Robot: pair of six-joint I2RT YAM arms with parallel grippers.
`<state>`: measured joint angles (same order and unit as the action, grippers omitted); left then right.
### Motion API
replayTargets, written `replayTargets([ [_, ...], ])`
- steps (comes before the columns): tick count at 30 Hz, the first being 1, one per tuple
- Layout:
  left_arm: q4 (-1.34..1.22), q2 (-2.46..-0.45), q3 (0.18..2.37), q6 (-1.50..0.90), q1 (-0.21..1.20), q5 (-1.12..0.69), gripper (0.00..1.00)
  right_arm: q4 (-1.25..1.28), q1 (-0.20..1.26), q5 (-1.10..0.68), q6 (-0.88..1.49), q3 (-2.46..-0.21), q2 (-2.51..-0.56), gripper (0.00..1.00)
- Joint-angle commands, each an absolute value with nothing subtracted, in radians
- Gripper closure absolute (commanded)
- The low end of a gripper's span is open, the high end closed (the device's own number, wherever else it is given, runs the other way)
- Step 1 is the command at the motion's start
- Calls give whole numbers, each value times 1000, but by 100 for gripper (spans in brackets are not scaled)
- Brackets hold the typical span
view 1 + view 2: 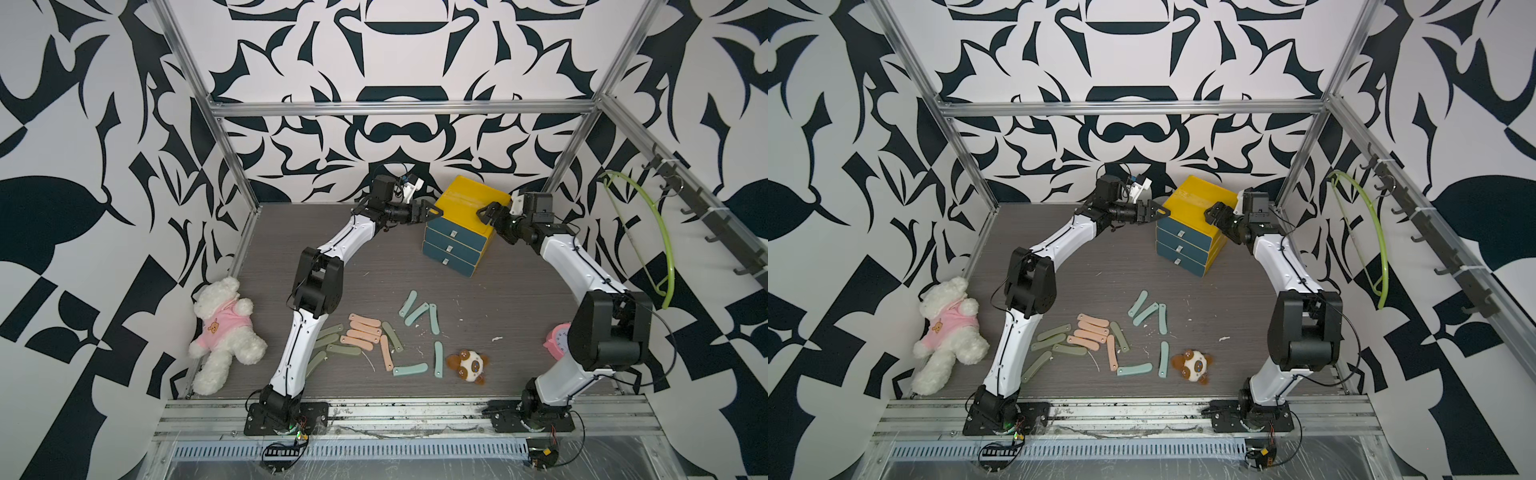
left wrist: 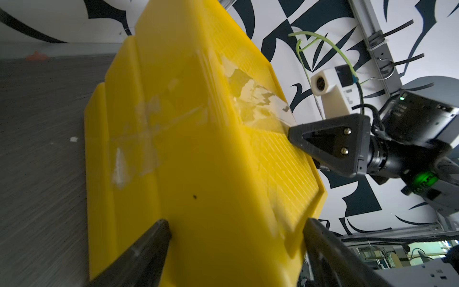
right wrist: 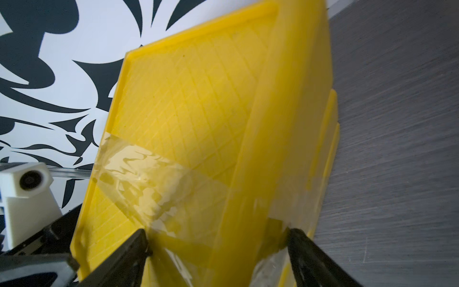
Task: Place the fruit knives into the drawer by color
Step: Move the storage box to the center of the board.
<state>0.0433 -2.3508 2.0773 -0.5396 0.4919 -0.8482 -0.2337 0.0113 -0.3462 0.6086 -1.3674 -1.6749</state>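
While all three dark teal drawers sit flush in the yellow drawer cabinet (image 1: 465,208), we cannot see inside any of them (each shows only its front and a small silver pull tab). It stands at the back of the worktop (image 1: 374,266), turned at an angle so that the drawer fronts face the near left. Clear tape (image 3: 149,179) crosses its ribbed top.

We see the left tool (image 1: 432,212) at the cabinet's left upper edge. In its wrist view it is spread wide across that edge, with both fingertips (image 2: 159,231) against the yellow plastic. Opposite it, the right tool (image 1: 484,212) takes the right upper edge the same way, wide, with each fingertip (image 3: 139,238) pressed to the cabinet.

None of the fruit knives (image 1: 365,332) is in a tool or visibly in a drawer. They all lie loose on the near part of the worktop, well apart from the cabinet. The peach-pink ones (image 1: 363,330) are mostly stacked side by side, with the olive green ones (image 1: 332,332) beside the left arm and the teal ones (image 1: 415,309) scattered to the right.

Farther out we find a small brown-and-white plush toy (image 1: 467,365) near the teal pieces. A white teddy bear (image 1: 226,332) in a pink shirt lies at the left wall, and a pink clock (image 1: 559,340) sits partly behind the right arm.
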Motion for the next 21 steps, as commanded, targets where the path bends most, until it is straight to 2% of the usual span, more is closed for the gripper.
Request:
replayTargets([
  [1, 2, -2207, 1943, -495, 516, -837, 11, -198, 111, -424, 588, -1425, -1711, 12],
  [11, -181, -1850, 1415, -590, 435, -573, 11, -127, 301, -414, 656, -1550, -1869, 16],
  [21, -133, -1559, 1115, -605, 396, -352, 11, -74, 451, -445, 728, -1761, -2085, 18],
])
